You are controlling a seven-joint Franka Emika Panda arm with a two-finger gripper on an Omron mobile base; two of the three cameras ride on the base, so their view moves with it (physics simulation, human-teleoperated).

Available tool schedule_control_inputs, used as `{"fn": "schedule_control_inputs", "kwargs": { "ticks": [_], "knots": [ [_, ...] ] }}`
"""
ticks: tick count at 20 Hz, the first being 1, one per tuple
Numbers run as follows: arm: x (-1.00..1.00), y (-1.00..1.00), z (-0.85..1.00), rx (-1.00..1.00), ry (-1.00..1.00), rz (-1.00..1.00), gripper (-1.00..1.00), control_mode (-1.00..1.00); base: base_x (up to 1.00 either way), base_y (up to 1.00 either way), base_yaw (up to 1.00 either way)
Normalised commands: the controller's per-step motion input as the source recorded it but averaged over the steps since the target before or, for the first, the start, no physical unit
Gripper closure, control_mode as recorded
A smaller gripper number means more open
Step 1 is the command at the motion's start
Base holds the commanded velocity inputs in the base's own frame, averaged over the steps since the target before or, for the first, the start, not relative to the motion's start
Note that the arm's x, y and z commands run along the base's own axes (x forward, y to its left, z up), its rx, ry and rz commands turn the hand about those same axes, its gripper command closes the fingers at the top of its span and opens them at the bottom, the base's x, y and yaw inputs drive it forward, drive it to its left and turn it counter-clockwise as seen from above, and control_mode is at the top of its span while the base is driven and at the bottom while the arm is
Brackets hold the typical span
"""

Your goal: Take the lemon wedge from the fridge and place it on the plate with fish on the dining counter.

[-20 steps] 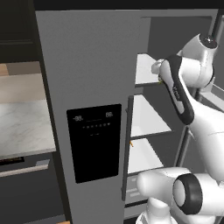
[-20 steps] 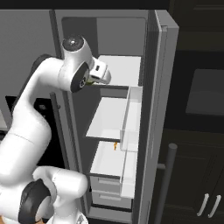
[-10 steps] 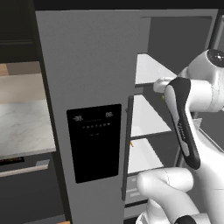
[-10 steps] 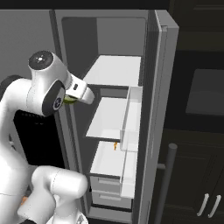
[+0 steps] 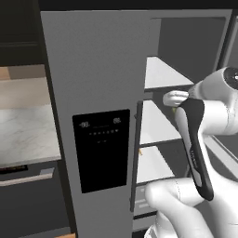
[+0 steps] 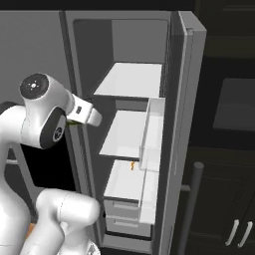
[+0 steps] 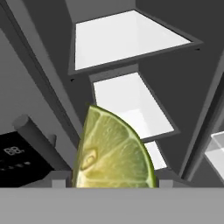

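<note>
The lemon wedge, yellow-green with a darker rind, sits close up between my gripper's fingertips in the hand view; the gripper is shut on it. A sliver of the wedge shows under my hand in the right base view, just outside the fridge's open compartment. In the left base view my hand hangs in front of the white shelves, right of the fridge's closed door with its black dispenser panel. The plate, the fish and the dining counter are out of view.
The open fridge door with its white door bin stands to the right. A small orange item lies on the lower shelf. Drawers sit below. A marble counter lies to the left, dark cabinets to the right.
My arm has pulled back and down out of the fridge, away from the upper shelf, carrying the lemon wedge with it. The fridge and its shelves are unchanged.
</note>
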Motion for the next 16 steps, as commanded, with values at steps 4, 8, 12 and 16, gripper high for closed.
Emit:
{"fn": "schedule_control_inputs", "kwargs": {
  "ticks": [4, 8, 12, 16],
  "knots": [
    [0.0, 0.0, 0.0, 0.0, 0.0, 0.0, 1.0, 1.0, -1.0, 0.67, 0.35],
    [0.0, 0.0, 0.0, 0.0, 0.0, 0.0, 1.0, 1.0, -0.96, 0.68, 0.57],
    [0.0, 0.0, 0.0, 0.0, 0.0, 0.0, 1.0, 1.0, -0.53, 0.43, 0.77],
    [0.0, 0.0, 0.0, 0.0, 0.0, 0.0, 1.0, 1.0, -0.06, 0.18, 0.95]
  ]
}}
